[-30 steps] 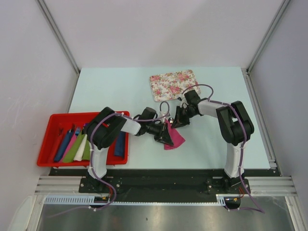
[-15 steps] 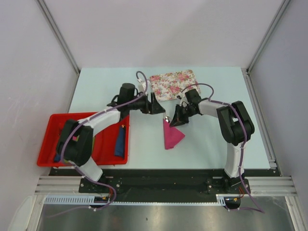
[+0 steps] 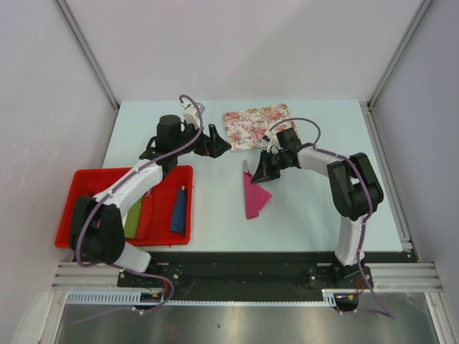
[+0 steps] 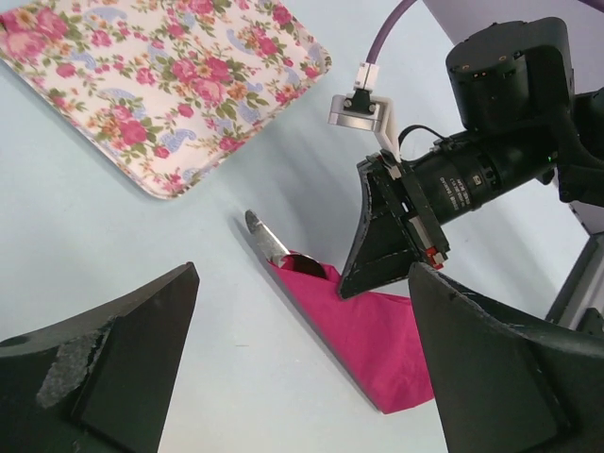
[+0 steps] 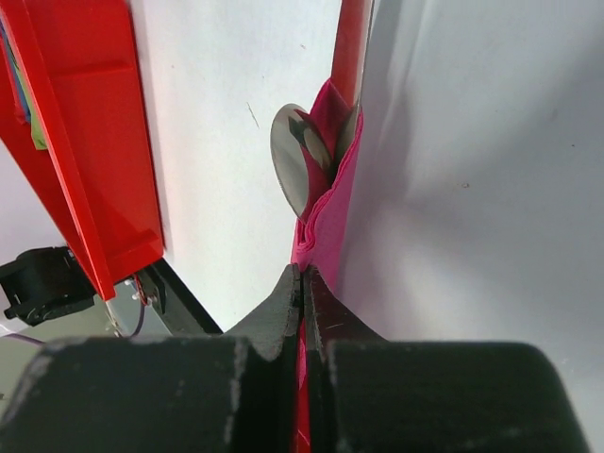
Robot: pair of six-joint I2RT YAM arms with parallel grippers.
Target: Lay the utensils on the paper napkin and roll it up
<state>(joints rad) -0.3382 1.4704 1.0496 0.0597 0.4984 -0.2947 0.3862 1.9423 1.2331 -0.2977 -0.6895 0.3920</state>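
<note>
Though folded over the utensils (image 5: 294,160), paper napkin (image 4: 373,332) pinched in right end effector (image 5: 302,279).

table (image 3: 301,222): pale blue | walls (image 3: 237,43): plain white panels | front rail (image 3: 79,276): aluminium

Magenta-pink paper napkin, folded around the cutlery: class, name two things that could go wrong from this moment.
1. The silvery metal utensils poke out of the far end of the magenta-pink paper napkin; a tilt or tug might let them slide out.
2. Only the right gripper pinches the napkin's thin edge, while the left gripper stands open near the floral-patterned rectangular mat. A pull could tear the paper or loosen the fold.
</note>
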